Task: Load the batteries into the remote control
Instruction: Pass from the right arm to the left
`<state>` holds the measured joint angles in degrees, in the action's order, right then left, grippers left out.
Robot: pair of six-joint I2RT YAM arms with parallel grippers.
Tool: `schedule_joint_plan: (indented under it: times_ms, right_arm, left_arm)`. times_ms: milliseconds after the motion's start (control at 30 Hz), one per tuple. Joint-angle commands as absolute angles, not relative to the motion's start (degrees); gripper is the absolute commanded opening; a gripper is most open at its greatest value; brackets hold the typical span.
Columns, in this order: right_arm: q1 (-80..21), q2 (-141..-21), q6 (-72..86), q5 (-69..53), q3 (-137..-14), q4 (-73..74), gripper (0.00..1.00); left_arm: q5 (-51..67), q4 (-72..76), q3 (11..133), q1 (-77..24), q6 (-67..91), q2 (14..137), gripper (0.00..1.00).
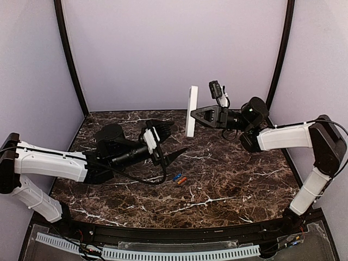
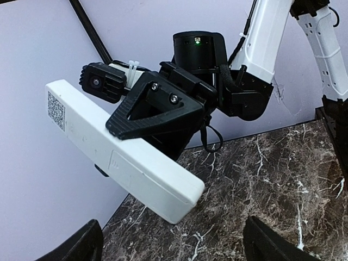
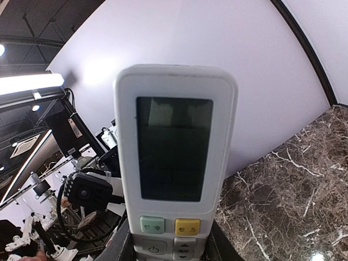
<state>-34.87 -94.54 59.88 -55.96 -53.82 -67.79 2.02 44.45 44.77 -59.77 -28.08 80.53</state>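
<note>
White shells are covering the left arm (image 1: 51, 163) and right arm (image 1: 285, 136) between black joints. Black cables (image 1: 144, 180) are looping from the wrists, and two silver screws (image 2: 155, 87) are gleaming on the right arm's triangular black jaws.

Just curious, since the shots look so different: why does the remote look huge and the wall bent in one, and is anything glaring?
Right wrist view: the remote control sits close to a wide lens, so it looms, edges curve, and its display reflects. Top view: even, soft light, no glare.

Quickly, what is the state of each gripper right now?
Left gripper: open, holding nothing.
Right gripper: closed on the remote control, held in the air.
</note>
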Motion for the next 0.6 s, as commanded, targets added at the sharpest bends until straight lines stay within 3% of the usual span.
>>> schedule_joint_plan:
  times_ms: [0, 267, 567]
  right_arm:
    - [-35.33, -94.75, 58.85, -58.70, -53.43, -74.34, 0.00]
    - [-35.52, -93.62, 56.16, -63.10, -55.92, -74.97, 0.00]
    - [-35.90, -93.33, 52.21, -63.36, -58.99, -70.71, 0.00]
  left_arm:
    - [5.14, 41.85, 47.27, -59.90, -19.71, 78.15, 0.91]
    - [15.26, 37.13, 51.29, -54.65, 2.41, 78.55, 0.93]
    - [20.56, 36.48, 56.39, -54.26, 10.01, 83.81, 0.89]
